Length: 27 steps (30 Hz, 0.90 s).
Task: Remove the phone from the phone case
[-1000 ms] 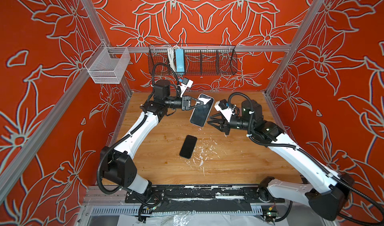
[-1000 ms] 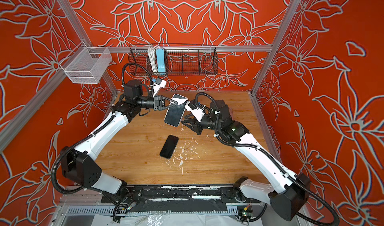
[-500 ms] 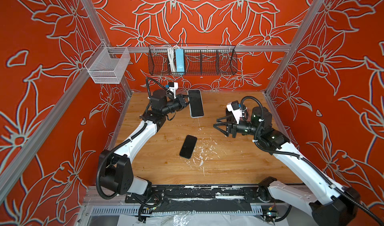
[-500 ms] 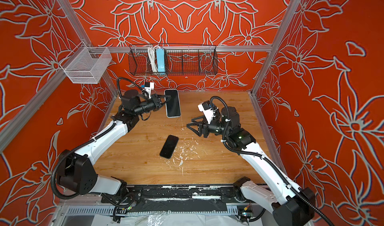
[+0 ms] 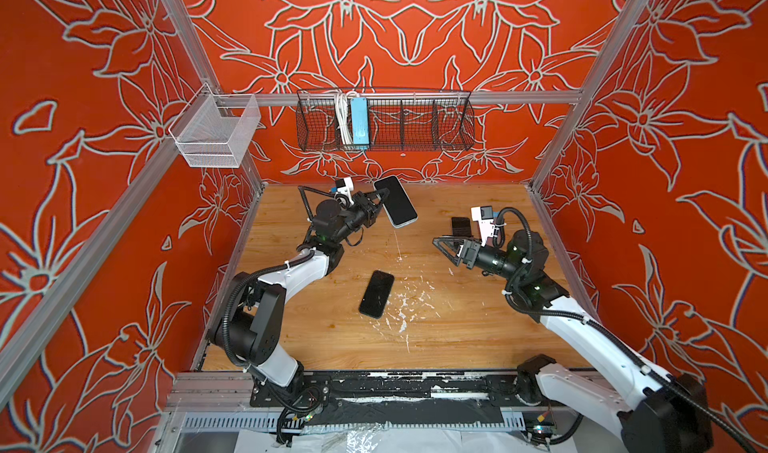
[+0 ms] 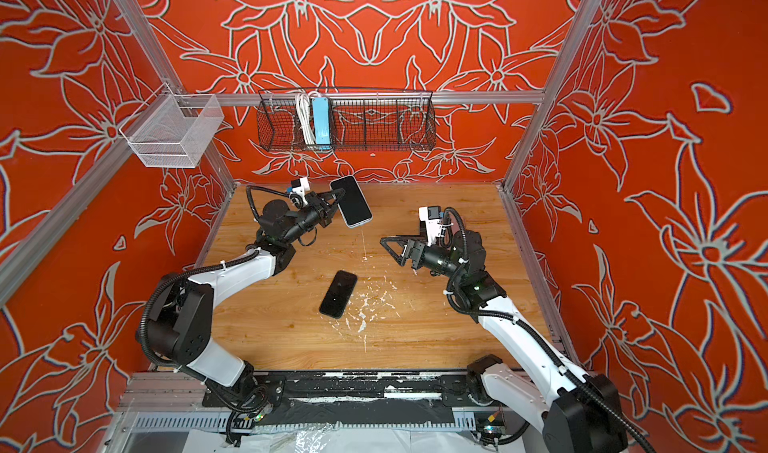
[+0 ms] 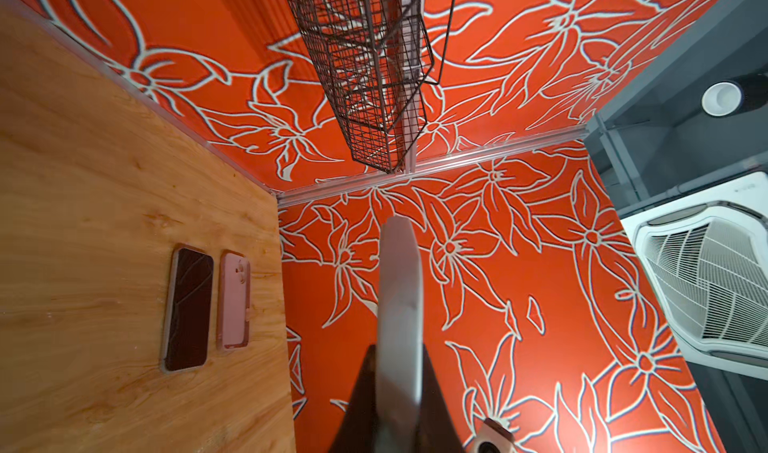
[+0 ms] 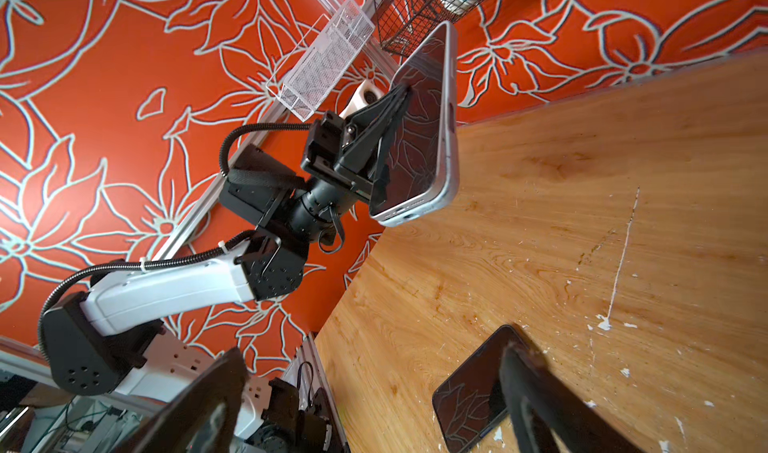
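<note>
One pale-rimmed phone up off table near back wall, screen tilted. Left gripper clamped across its face and back, likely leaving edges free for peeling (whether that rim is case, cannot tell). Second, black phone flat mid-table, untouched. Right gripper spread wide, empty, well apart from both, probably poised to take rim.
</note>
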Each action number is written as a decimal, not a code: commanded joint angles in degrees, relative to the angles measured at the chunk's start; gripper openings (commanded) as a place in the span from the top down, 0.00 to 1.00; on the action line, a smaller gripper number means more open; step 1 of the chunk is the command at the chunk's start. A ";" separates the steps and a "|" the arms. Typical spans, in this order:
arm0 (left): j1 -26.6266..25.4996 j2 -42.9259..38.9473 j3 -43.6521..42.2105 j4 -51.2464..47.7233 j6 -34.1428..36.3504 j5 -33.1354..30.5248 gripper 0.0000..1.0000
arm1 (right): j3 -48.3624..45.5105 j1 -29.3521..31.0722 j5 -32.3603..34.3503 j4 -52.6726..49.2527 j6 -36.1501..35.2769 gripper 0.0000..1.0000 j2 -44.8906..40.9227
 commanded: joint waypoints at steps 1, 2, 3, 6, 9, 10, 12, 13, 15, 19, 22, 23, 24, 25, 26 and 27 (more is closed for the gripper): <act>-1.76 -2.51 -0.64 7.68 -1.98 -2.69 1.00 | -2.62 -0.19 4.89 8.39 7.35 0.04 1.34; -2.37 -2.74 -0.93 7.58 -1.68 -3.16 1.00 | -3.09 -0.13 5.21 9.38 7.81 0.05 1.97; -2.78 -3.00 -0.97 7.34 -1.40 -3.32 1.00 | -3.18 -0.03 5.37 10.03 8.02 0.05 2.48; -3.75 -3.19 -0.59 6.58 -1.00 -2.90 1.00 | -2.36 0.96 6.02 10.50 7.44 0.07 4.44; -4.21 -3.51 -0.23 6.91 -1.17 -2.35 1.00 | -0.84 2.42 6.01 11.07 6.55 0.07 6.90; -4.30 -3.72 -0.18 6.80 -1.00 -2.40 1.00 | -0.32 2.75 5.66 11.74 6.61 0.08 7.83; -4.61 -4.33 -0.51 6.58 -0.82 -2.46 1.00 | -0.06 3.03 5.18 14.19 7.44 0.08 9.63; -4.73 -4.73 -0.79 6.54 -0.67 -2.61 1.00 | 0.16 3.15 4.95 15.23 7.84 0.08 10.58; -4.83 -5.50 -1.48 6.54 -0.65 -3.20 1.00 | 0.72 3.40 4.57 16.56 8.10 0.09 12.07; -5.08 -7.16 -2.33 5.96 -0.47 -3.53 1.00 | 1.57 3.47 4.11 18.20 8.04 0.09 14.23; -5.42 -8.32 -2.99 5.23 0.10 -3.91 1.00 | 1.97 3.47 3.61 19.63 8.24 0.09 15.31; -5.53 -8.71 -3.11 4.92 0.35 -4.14 1.00 | 2.01 3.49 3.35 20.42 8.34 0.10 15.56; -5.67 -8.97 -3.34 4.71 0.77 -4.32 1.00 | 2.05 3.50 3.03 20.85 8.46 0.10 15.75; -5.71 -9.28 -3.47 4.16 1.10 -4.38 1.00 | 2.33 3.51 2.52 21.04 8.51 0.10 16.07; -5.79 -9.58 -3.76 3.93 1.27 -4.71 1.00 | 2.57 3.50 1.95 21.21 8.50 0.10 16.21; -5.80 -9.68 -3.92 4.09 1.44 -4.90 1.00 | 2.51 3.51 1.60 21.53 8.55 0.10 16.31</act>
